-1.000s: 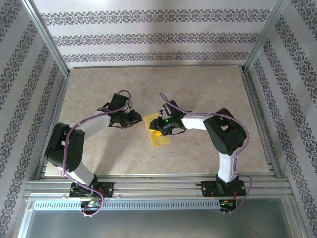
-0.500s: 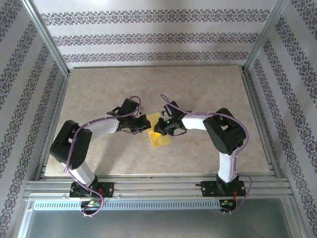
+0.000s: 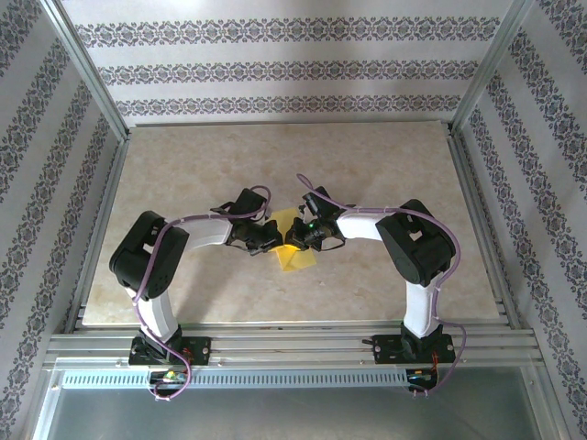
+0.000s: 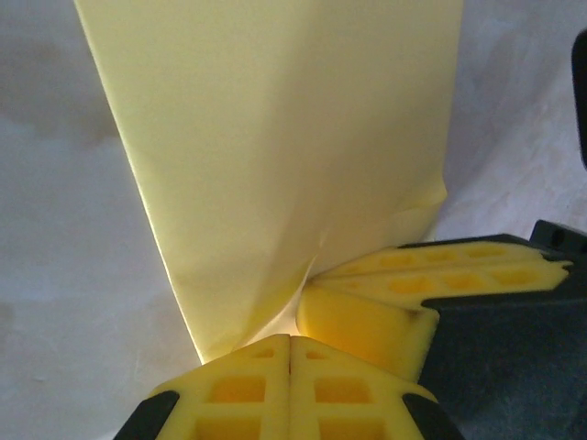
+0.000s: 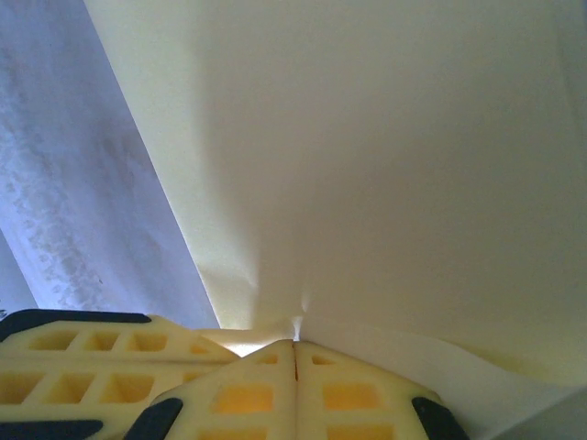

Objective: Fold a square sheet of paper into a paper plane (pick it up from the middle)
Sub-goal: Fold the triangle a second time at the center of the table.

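Note:
The yellow square sheet of paper [image 3: 297, 254] lies at the table's middle, its centre pulled up into a ridge. My left gripper [image 3: 272, 236] comes at it from the left and my right gripper [image 3: 293, 236] from the right, tips almost touching. In the left wrist view the paper [image 4: 275, 137] rises from my left gripper [image 4: 291, 339], whose jaws are shut on a pinch of it, with the right gripper's fingers [image 4: 440, 275] just beside. In the right wrist view the paper [image 5: 385, 156] bunches at my right gripper [image 5: 295, 344], shut on its fold, and the left gripper's fingers [image 5: 92, 353] sit at lower left.
The beige tabletop [image 3: 183, 174] stretches around the paper on all sides. Aluminium frame rails [image 3: 293, 341] run along the near edge, and patterned walls [image 3: 293, 69] close the back and sides.
My left arm swung right to the paper and closed on it. The right gripper closed on the paper too. The sheet's middle now stands pinched up between both tips.

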Motion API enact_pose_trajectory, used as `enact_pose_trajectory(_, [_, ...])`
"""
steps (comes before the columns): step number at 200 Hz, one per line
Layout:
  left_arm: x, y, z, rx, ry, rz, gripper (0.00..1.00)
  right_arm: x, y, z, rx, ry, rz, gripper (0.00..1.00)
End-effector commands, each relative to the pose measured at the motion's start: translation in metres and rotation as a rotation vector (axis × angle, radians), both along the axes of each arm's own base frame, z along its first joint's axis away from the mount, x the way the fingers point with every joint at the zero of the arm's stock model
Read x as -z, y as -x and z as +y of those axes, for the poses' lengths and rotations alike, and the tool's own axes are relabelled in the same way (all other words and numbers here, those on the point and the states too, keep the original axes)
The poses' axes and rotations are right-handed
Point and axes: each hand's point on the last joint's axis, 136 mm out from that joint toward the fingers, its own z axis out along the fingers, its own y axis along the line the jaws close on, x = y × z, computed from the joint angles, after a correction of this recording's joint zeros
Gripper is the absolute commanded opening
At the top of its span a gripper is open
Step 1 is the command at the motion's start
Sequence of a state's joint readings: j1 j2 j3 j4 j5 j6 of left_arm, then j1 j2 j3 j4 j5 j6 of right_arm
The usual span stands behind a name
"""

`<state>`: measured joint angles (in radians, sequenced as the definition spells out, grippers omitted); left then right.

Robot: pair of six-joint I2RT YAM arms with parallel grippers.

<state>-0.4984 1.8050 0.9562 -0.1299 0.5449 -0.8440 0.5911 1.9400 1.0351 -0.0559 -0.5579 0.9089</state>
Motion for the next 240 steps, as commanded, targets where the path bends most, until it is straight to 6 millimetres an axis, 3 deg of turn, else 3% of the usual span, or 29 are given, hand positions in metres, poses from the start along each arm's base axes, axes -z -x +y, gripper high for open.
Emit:
enact_pose_trajectory(1, [0.003,-0.003,0.002,0.007,-0.058,-0.015,0.0,0.044,0.025,-0.031,0.02,0.17,0.121,0.01])
enact_pose_trajectory(96, [0.029,0.006,0.019,0.01,-0.162,0.027,0.0,0.038,0.022,-0.029,0.012,0.157,0.095,0.02])
enact_pose_trajectory(110, [0.035,0.011,0.024,0.018,-0.191,0.037,0.0,0.023,0.013,-0.024,0.006,0.122,0.036,0.02])
enact_pose_trajectory(131, [0.043,0.019,0.031,0.039,-0.227,0.056,0.0,-0.016,-0.006,-0.019,0.001,0.033,-0.104,0.03])
enact_pose_trajectory(152, [0.048,0.023,0.036,0.064,-0.258,0.066,0.0,-0.041,-0.014,-0.023,-0.016,0.0,-0.205,0.03])
enact_pose_trajectory(180, [0.047,0.021,0.036,0.078,-0.266,0.056,0.0,-0.026,-0.006,-0.028,-0.041,0.028,-0.187,0.03])
enact_pose_trajectory(240, [0.048,0.02,0.036,0.121,-0.288,0.058,0.0,-0.01,-0.006,-0.009,-0.089,0.047,-0.144,0.02])
